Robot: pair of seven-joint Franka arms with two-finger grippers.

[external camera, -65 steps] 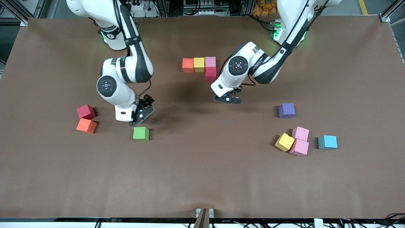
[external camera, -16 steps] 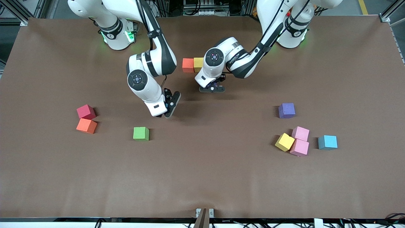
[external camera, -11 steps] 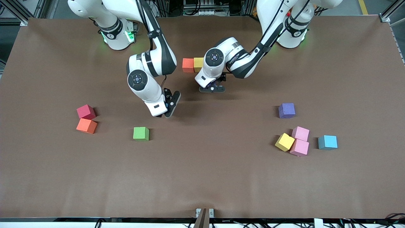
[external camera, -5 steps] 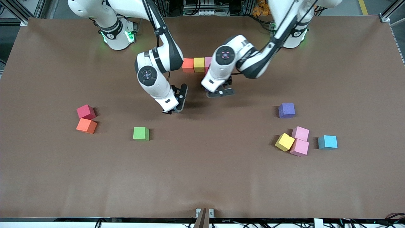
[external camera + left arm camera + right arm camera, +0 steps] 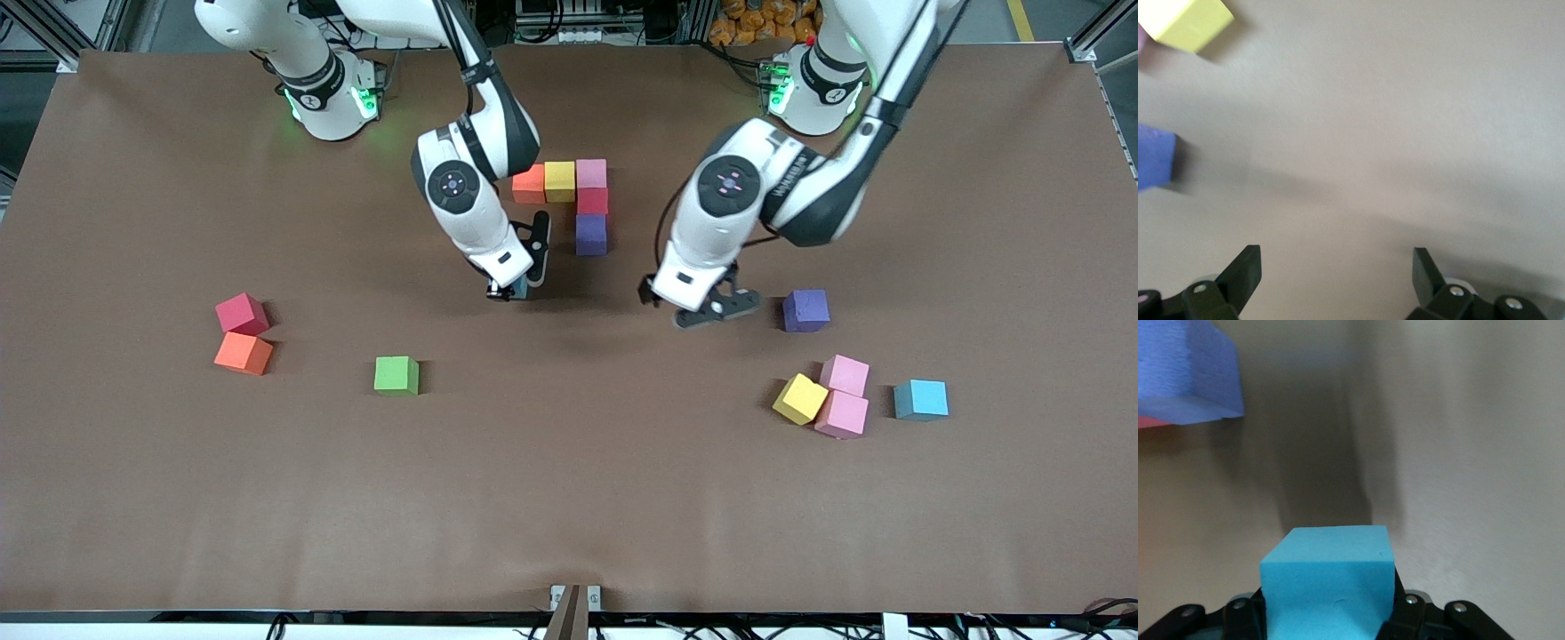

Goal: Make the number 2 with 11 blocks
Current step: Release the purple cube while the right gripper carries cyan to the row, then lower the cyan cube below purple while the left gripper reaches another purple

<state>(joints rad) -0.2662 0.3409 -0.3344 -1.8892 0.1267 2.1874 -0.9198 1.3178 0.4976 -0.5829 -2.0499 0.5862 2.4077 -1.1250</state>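
the number 2 [image 5: 569, 197] has five of eleven blocks laid mid-worktop; right hand [image 5: 523, 286] grips a light blue block [image 5: 1328, 583] beside it, left hand [image 5: 711, 313] gapes empty near a loose purple block [image 5: 806, 310].

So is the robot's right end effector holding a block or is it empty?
Holding one. The right end effector is shut on a light blue block, which sits between its fingers in the right wrist view.

My table [image 5: 569, 498] wears a plain brown mat. At twelve o'clock, metal framing [image 5: 53, 27] and dark cables [image 5: 569, 22] edge it.
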